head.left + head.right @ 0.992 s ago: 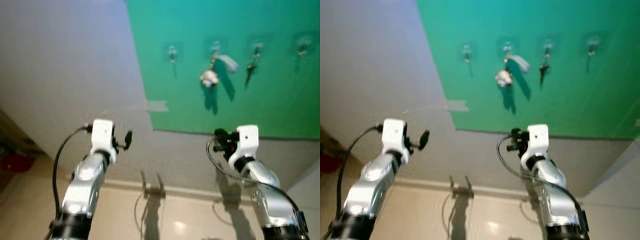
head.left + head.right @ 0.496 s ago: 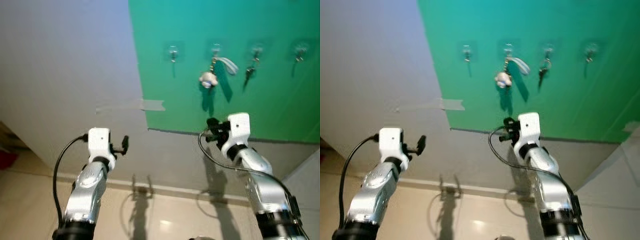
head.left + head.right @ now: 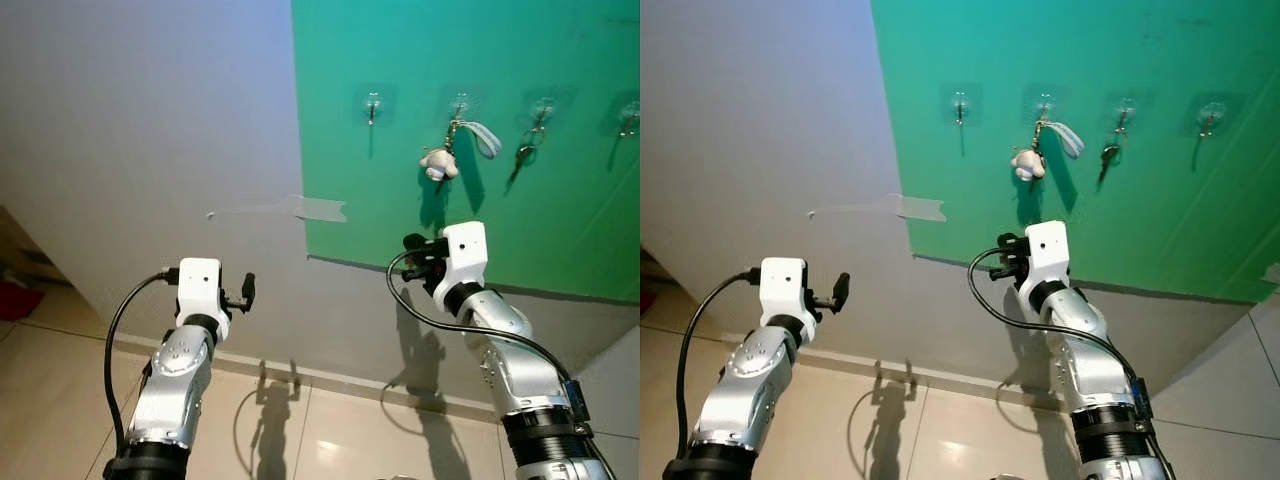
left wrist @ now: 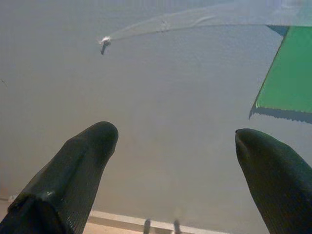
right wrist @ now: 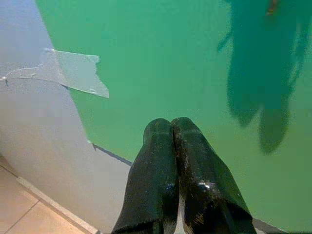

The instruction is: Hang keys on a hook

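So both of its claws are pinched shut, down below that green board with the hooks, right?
Not both. The right claw is pinched shut, but the left wrist view shows the left claw open, its fingers wide apart. Only the left one is below the green board with the hooks; the right one is in front of the board's lower edge.

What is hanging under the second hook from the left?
A keyring with a white charm and a pale strap hangs under that hook, against the green sheet. Any keys on it can't be made out.

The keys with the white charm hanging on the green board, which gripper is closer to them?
Right. The right gripper is raised just below the keys with the white charm, slightly to their left. The left gripper sits lower and far to the left, in front of the grey wall.
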Tool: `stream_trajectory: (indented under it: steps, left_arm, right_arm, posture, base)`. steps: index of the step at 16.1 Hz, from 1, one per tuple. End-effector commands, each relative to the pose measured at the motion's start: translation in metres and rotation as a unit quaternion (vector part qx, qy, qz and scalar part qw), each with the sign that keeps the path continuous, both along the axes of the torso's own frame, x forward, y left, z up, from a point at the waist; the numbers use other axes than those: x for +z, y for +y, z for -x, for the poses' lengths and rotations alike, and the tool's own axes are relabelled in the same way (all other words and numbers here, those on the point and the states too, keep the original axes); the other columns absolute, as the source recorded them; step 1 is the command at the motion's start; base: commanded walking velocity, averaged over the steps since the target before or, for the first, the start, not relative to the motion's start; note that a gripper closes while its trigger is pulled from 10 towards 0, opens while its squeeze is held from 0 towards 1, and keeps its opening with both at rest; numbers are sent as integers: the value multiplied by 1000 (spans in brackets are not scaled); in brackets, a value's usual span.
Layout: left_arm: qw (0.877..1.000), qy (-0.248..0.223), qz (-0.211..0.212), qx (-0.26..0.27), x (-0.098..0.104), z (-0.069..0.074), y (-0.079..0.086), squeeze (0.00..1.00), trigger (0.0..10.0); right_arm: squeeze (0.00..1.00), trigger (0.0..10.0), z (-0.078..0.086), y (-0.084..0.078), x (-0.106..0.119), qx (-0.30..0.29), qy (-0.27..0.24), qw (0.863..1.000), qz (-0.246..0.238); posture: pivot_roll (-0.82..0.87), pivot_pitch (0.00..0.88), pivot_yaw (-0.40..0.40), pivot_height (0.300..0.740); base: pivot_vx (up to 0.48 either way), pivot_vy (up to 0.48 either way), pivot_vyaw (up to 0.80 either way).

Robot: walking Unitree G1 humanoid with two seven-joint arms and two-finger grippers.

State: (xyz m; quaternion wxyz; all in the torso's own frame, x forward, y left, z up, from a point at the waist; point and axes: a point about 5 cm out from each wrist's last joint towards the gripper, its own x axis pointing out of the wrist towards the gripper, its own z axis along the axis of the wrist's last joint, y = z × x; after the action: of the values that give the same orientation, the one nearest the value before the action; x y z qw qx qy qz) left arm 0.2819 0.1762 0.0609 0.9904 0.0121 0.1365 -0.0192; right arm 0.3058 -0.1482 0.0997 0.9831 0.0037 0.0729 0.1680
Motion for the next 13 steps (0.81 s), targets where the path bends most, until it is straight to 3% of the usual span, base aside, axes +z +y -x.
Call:
stream_trajectory:
  steps: [1,5,13]
  left_arm:
    - [1000,-1,-5,-4,2,-3,0,0,10000]
    - [1000,4,-3,-12,3,-5,-2,0,10000]
    - [1000,7,-18,-10,2,-5,-2,0,10000]
  right_arm:
    - [0,10000,-1,1,0,2,-5,1000,8]
    - [0,10000,1,5,0,6,-8,1000,2]
    - [0,10000,-1,8,0,8,-10,1000,2]
  posture:
    - [-127,0,41,740]
    - [-134,0,52,740]
    - [-127,0,49,740]
  base:
    - [0,0,0]
    - [0,360,0]
    - [0,0,0]
